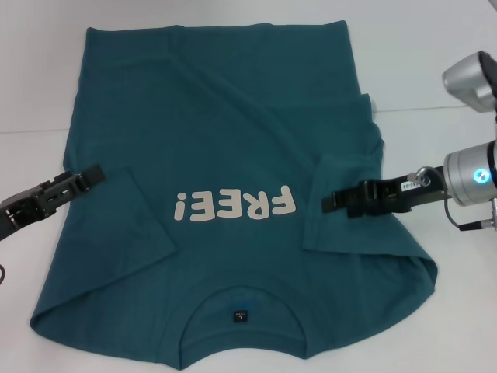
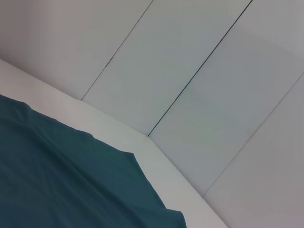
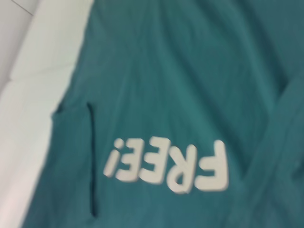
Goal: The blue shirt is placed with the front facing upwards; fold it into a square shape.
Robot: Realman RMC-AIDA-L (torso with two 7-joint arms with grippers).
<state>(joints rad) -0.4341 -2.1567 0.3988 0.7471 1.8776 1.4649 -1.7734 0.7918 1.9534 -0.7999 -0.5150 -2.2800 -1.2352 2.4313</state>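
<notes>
Teal blue shirt (image 1: 233, 148) lies front-up on your white bench (image 1: 435, 47) between both end effectors: left end effector (image 1: 95, 172) at its left sleeve, right end effector (image 1: 330, 203) over the folded-in right sleeve, grip on either unclear.

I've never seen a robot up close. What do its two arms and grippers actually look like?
Both end in black, long, narrow grippers. The left gripper is all dark blocky parts. The right gripper carries a small white label and joins a silver cylindrical wrist with a glowing blue ring light and thin dark cables; another silver joint sits above it.
</notes>
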